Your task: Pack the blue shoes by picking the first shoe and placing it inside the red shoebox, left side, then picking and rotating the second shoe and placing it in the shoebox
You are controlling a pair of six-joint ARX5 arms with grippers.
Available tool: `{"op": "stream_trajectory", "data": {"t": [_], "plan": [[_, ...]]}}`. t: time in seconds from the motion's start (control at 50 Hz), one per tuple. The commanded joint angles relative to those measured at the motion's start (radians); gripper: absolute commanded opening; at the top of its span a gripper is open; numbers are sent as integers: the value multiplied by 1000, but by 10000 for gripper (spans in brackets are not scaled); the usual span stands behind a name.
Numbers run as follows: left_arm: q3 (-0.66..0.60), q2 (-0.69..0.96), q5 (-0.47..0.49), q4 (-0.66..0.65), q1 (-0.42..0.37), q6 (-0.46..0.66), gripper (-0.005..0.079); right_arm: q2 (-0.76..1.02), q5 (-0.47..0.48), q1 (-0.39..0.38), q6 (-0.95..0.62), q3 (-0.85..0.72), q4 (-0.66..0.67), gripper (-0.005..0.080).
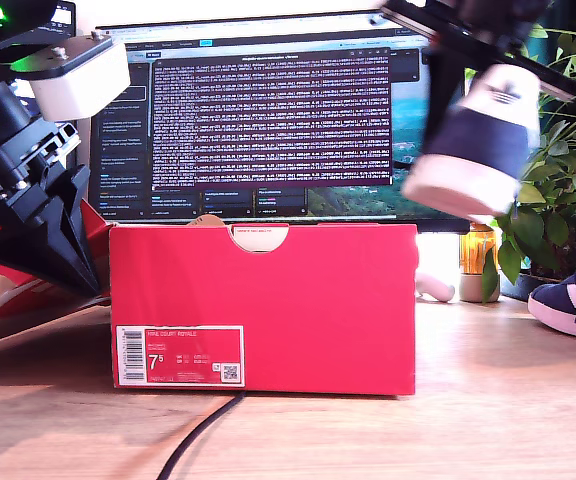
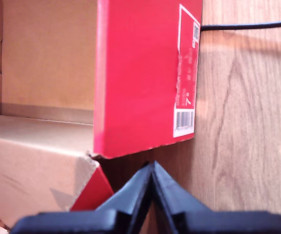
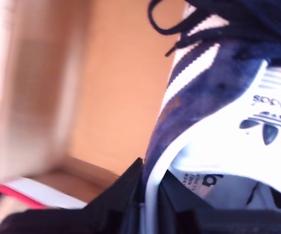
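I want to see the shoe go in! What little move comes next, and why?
Probably lower my second gripper, whose jaws pinch the heel of the blue shoe, toward the open red shoebox; the shoe hangs in the air above the box's edge on the exterior view's right.

Two blue shoes are showing: one shoe point(image 1: 476, 140) is hanging clamped in my second claw point(image 3: 148, 195) above the box, and the other shoe point(image 1: 574, 297) is lying on the desk point(image 1: 508, 400) below that claw, well apart from it. One red shoebox point(image 1: 263, 305) is standing just beside my first claw point(image 2: 152, 180), whose tips are pressing together on nothing. One monitor point(image 1: 268, 120), one black cable point(image 1: 198, 430) and one leafy plant point(image 1: 568, 170) are showing too.
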Motion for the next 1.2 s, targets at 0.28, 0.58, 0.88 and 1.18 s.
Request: {"op": "stream_trajectory", "data": {"t": [0.28,0.58,0.88,1.18], "plan": [[2,12,-8,27,0,5,-19,32,-16,97,135,24,223,-13],[2,12,-8,28,0,5,-19,133,-39,146,203,24,338,-13],[2,12,-8,28,0,5,-19,202,-48,211,232,24,409,-13],[2,12,-9,27,0,5,-19,294,-41,232,275,24,480,-13]]}}
